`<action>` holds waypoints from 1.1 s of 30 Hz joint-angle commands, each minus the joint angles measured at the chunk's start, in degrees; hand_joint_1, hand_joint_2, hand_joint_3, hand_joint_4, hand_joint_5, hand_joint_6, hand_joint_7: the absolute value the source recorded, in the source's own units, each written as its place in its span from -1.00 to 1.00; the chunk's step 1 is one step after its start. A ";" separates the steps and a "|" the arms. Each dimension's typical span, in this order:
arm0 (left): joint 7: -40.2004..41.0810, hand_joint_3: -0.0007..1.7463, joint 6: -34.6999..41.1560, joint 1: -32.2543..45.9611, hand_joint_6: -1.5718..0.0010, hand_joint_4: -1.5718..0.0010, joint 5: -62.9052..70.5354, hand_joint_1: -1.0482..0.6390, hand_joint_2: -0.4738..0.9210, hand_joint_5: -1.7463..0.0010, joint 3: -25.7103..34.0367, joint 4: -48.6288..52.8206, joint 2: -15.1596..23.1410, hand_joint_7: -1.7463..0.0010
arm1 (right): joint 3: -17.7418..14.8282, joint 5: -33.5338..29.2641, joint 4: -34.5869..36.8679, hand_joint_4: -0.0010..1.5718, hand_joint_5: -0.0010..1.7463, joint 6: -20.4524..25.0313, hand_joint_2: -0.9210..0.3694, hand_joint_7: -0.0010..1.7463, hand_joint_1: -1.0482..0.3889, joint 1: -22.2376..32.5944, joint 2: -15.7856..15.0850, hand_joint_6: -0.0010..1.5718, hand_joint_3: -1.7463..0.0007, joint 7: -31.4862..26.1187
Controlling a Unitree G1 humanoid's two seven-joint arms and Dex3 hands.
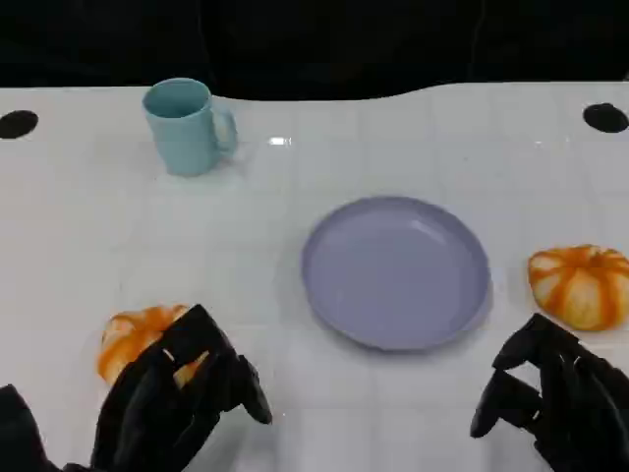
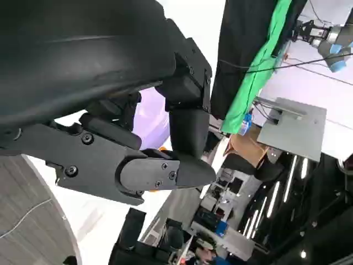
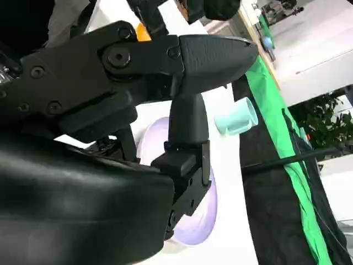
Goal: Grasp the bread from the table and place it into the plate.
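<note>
Two orange-and-white pumpkin-shaped breads lie on the white table. The left bread (image 1: 133, 339) is partly covered by my left hand (image 1: 177, 398), whose nearly closed fingers reach over its near side; I cannot see a firm grip. The right bread (image 1: 582, 283) sits right of the lilac plate (image 1: 393, 270), just beyond my right hand (image 1: 550, 393), which hangs apart from it with loosely bent fingers and holds nothing. The plate (image 2: 151, 118) shows past the left hand's fingers (image 2: 165, 171), and the plate's rim (image 3: 204, 221) shows behind the right hand's fingers (image 3: 187, 127).
A teal mug (image 1: 185, 126) stands at the back left, also seen as the mug (image 3: 237, 117) in the right wrist view. Black round holes (image 1: 604, 116) mark the table's far corners. Bare table lies between the two hands.
</note>
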 commanded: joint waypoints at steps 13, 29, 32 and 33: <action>0.08 -0.58 -0.38 0.12 0.34 0.06 -0.14 -0.45 1.00 -1.00 0.52 0.15 0.27 -1.00 | -0.64 0.19 0.54 -0.21 1.00 -0.36 -1.00 0.83 -0.27 -0.27 -0.42 -0.38 0.57 0.03; 0.65 -0.67 -12.02 0.55 0.31 0.29 7.10 -0.50 1.00 -0.91 -0.32 0.59 -0.12 -0.51 | -0.50 0.42 0.26 -0.22 1.00 -0.25 -1.00 0.83 -0.28 -0.08 -0.42 -0.37 0.57 0.24; 1.55 -0.70 -13.96 0.79 0.25 0.30 9.17 -0.43 1.00 -0.62 -0.66 0.08 0.16 -0.11 | -0.35 0.21 0.22 -0.21 1.00 -0.33 -1.00 0.83 -0.29 -0.08 -0.48 -0.37 0.57 0.29; 1.78 -0.73 -14.09 0.84 0.22 0.29 9.45 -0.42 1.00 -0.47 -0.75 -0.12 0.30 0.10 | -0.33 0.21 0.20 -0.21 1.00 -0.31 -1.00 0.84 -0.29 -0.07 -0.50 -0.37 0.56 0.31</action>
